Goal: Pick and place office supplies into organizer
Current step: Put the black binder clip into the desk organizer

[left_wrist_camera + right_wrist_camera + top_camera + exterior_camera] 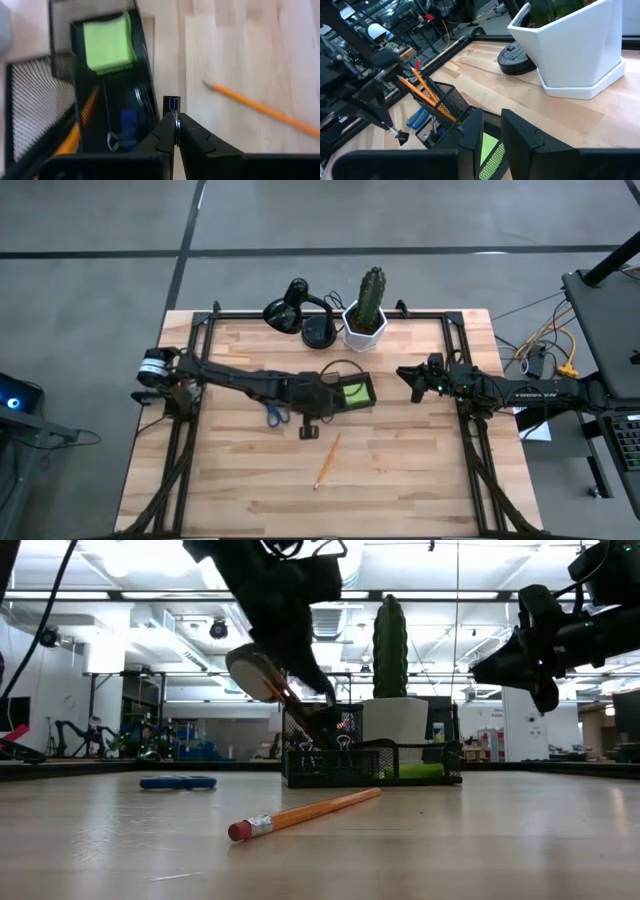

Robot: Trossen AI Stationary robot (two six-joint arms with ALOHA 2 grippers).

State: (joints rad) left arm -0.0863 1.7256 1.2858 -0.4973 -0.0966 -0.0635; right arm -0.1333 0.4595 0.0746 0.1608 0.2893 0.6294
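Observation:
The organizer (345, 392) is a black mesh tray on the table's middle. It holds a lime-green sticky pad (107, 42), upright orange pencils (427, 97) and a clip (114, 141). Blue-handled scissors (277, 416) lie flat to its left. An orange pencil (327, 460) lies nearer the front edge. My left gripper (308, 428) hovers at the organizer's near side, shut on a small black clip (171, 104). My right gripper (412, 377) waits at the right, its fingers (470, 132) apart with nothing between them. My left gripper pinches the small black clip between its two fingertips. A silver wire loop (176, 127) sits in the seam between the fingers, and the black body (171, 102) sticks out past the tips. The fingers slant down from the table's left. The clip (401, 136) hangs clear of the table.
A black desk lamp (300, 312) and a cactus in a white pot (367, 315) stand at the far edge behind the organizer. Black frame rails (200, 350) run along the table's sides. Bare wood lies near the front edge around the loose pencil.

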